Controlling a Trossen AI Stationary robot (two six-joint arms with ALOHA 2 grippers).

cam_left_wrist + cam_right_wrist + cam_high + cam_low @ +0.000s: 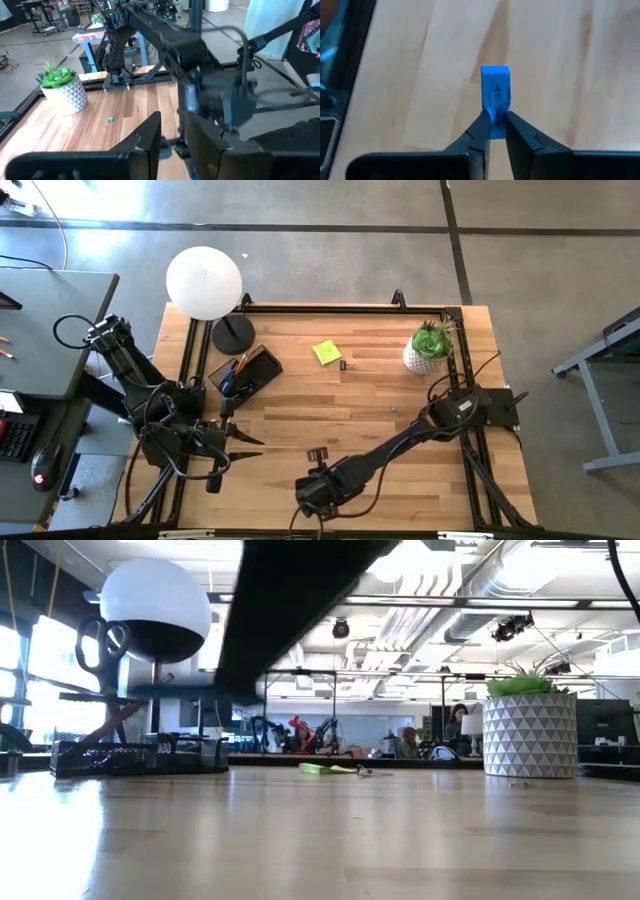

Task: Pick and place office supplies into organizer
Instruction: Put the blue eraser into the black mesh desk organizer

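The right end effector is low over the near edge of the worktop, about midway along it, and its two dark fingers are pinched on the lower part of the small blue eraser — grasping it, with the upper half of the block standing clear above the tips; the eraser sits against bare wood, and whether it is lifted off the surface I cannot tell. The organizer lies well apart, near the far left corner, just beside the round base of the globe lamp, with pens and pencils already standing in it. The left end effector waits near the left edge with its fingers parted and nothing between them. To do this step well, I judge the grip wants confirming first, since the hold is narrow and low on the block; then a straight lift before any sideways travel; then a path toward the organizer that stays clear of the waiting left arm and the lamp — and a release low over an unfilled compartment, so the eraser does not bounce out.
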